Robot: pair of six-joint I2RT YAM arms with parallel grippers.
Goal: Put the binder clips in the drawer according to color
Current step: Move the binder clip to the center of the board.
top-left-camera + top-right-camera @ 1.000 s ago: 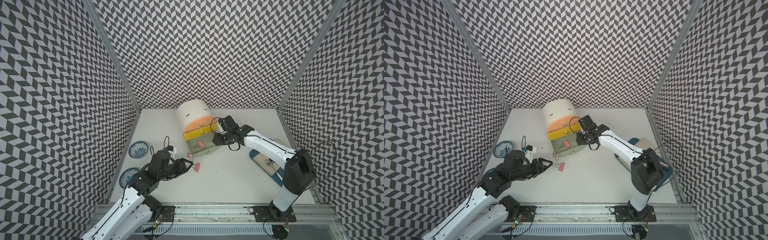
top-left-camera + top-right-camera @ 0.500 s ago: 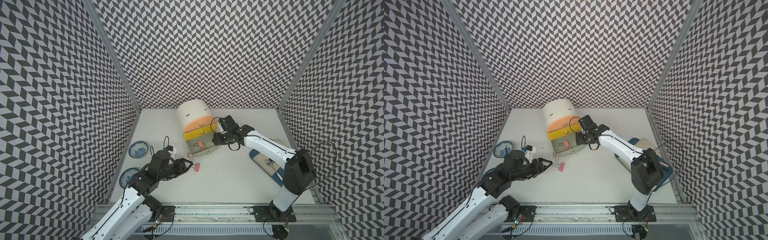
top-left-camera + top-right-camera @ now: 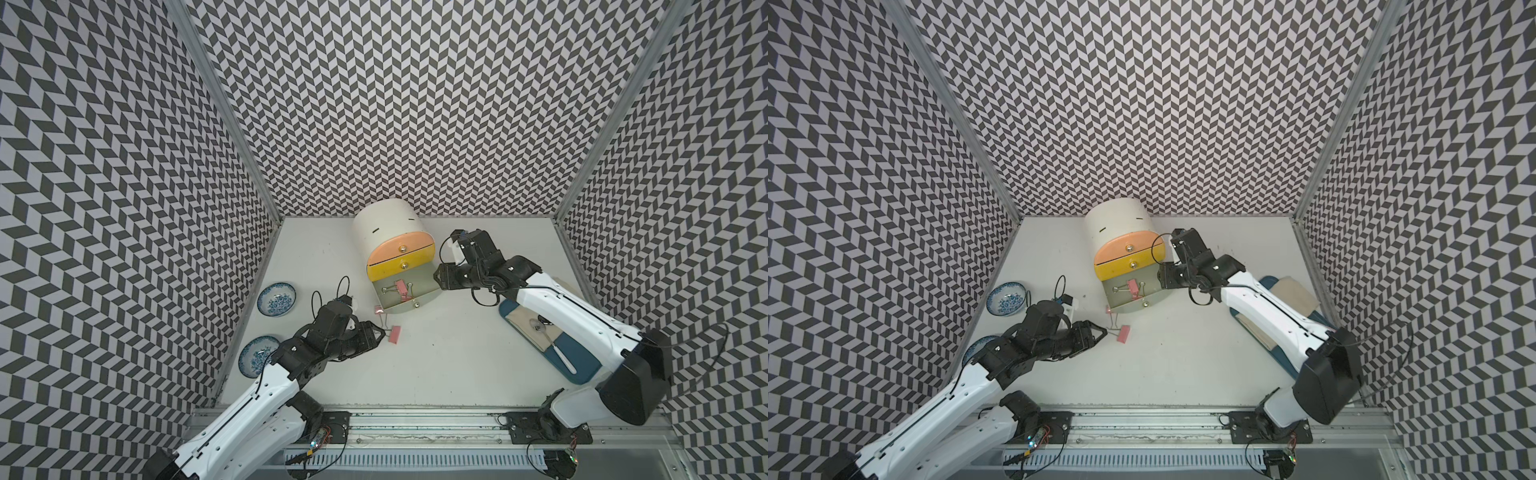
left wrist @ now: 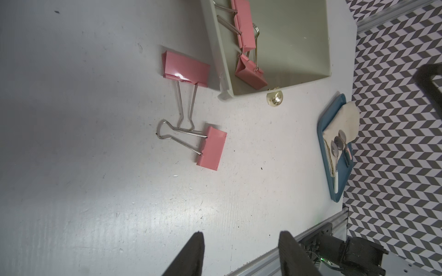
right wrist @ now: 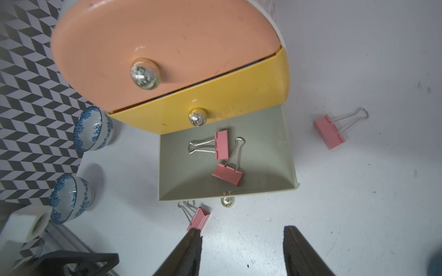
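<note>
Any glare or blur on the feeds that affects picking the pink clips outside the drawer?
Left wrist view: white glare spot on the pink binder clip beside the open drawer, sheen on the table, edges crisp. Right wrist view: clips sharp, silver knob shows reflections, wide-angle bending at the borders. Both top views: evenly lit, clips tiny.

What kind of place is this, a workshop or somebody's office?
Probably a robot test booth: two robot arms mounted on a metal rail, patterned walls boxing in a white table, staged pink binder clips.
</note>
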